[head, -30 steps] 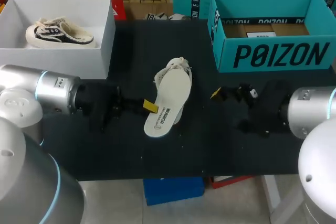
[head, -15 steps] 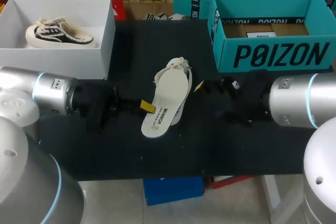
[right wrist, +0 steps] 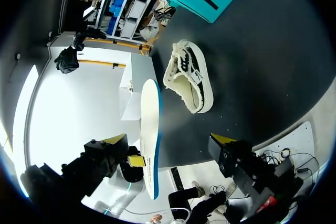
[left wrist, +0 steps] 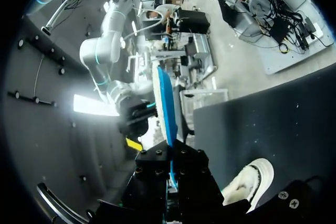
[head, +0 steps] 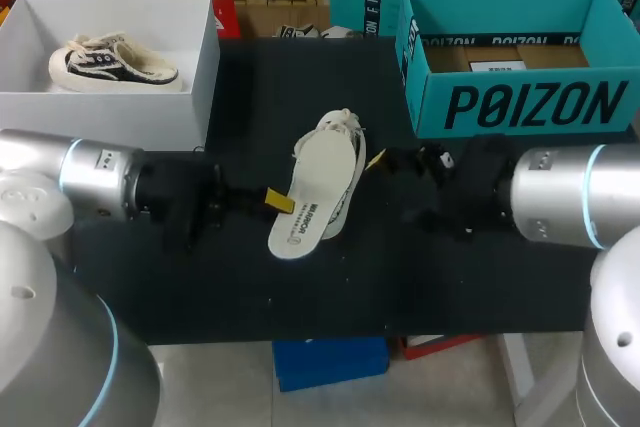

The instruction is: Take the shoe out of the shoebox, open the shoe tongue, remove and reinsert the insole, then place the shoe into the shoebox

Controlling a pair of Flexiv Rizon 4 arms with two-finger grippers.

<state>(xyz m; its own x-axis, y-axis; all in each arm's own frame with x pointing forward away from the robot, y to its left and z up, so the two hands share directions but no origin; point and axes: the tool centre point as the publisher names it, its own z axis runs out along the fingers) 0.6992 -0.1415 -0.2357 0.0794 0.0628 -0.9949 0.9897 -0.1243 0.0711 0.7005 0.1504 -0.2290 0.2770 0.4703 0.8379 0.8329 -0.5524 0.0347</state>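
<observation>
My left claw, lower centre-left, grips the insole by its heel, near the shoe mid-frame on the bench. My right claw gapes beside. I'd steady the shoe, then feed toe-first. Shoebox waits upper right.

Black counter bearing a white box at its left rear, a teal shoebox at its right rear, and a cream-and-black shoe lying near its middle.
</observation>
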